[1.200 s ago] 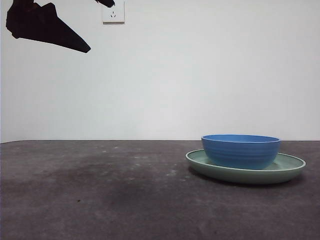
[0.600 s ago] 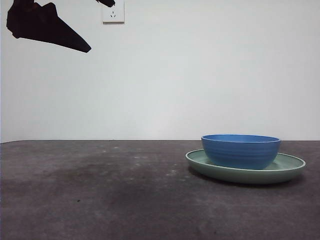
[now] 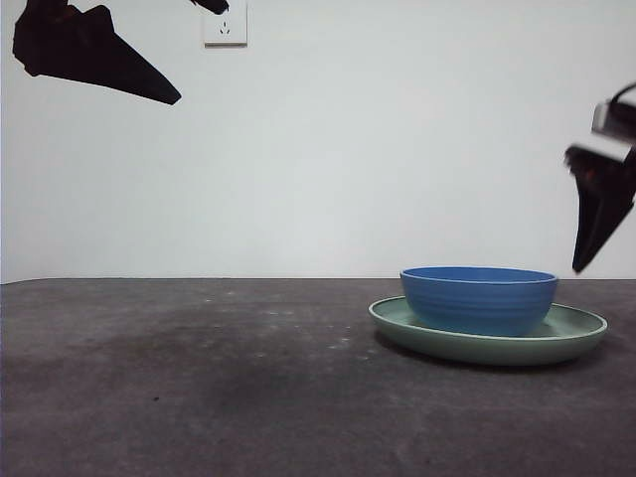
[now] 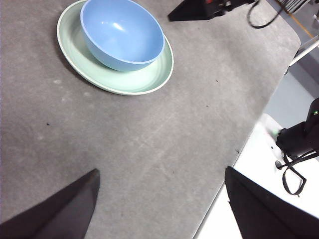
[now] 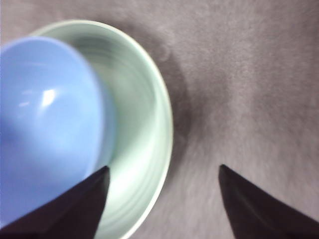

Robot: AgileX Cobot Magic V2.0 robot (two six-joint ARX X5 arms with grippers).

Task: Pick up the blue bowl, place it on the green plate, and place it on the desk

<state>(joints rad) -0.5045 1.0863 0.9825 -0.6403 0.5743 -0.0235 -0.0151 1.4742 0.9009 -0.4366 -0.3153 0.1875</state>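
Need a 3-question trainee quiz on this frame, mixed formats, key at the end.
1. True or false: the blue bowl sits on the green plate.
2. Which claw hangs closest to the plate?
A. the left claw
B. the right claw
C. neither is near it
3. Fill in: both claws are ____ and hold nothing.

Key:
1. True; the bowl rests inside the plate's rim, on the desk.
2. B; the right wrist view shows the plate and bowl just below its jaws, while the left claw waits well away from them.
3. open
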